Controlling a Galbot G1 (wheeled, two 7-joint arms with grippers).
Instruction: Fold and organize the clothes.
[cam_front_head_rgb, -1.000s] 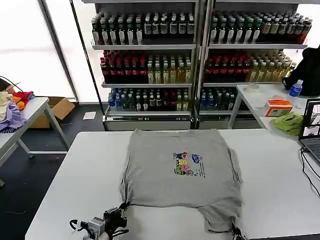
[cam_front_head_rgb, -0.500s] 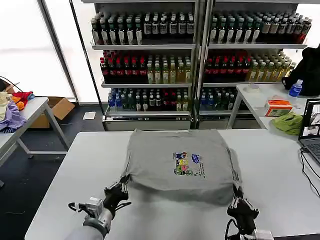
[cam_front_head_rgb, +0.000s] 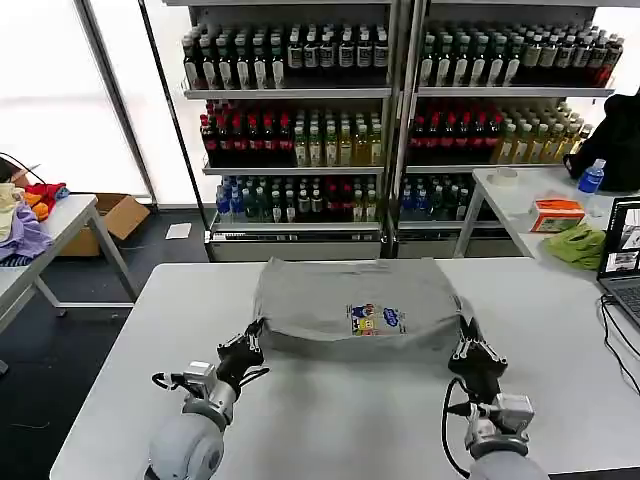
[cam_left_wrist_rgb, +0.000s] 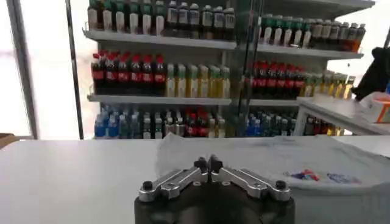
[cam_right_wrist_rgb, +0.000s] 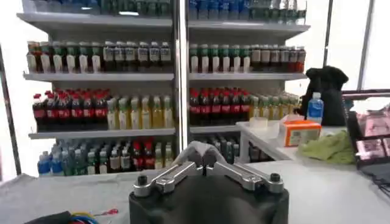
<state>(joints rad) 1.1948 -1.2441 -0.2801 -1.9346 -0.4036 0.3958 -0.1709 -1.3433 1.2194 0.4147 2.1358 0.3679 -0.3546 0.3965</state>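
T-shirt (cam_front_head_rgb: 355, 310) hem folded further up than before, left gripper (cam_front_head_rgb: 251, 344) and right gripper (cam_front_head_rgb: 466, 342) jaws clamped on it

You see: T-shirt (cam_front_head_rgb: 340, 305) – soft matt grey cloth, printed chest | counter (cam_front_head_rgb: 560, 360) – smooth pale matt top | left gripper (cam_left_wrist_rgb: 208, 164) – matt black body, bare metal links on the jaws
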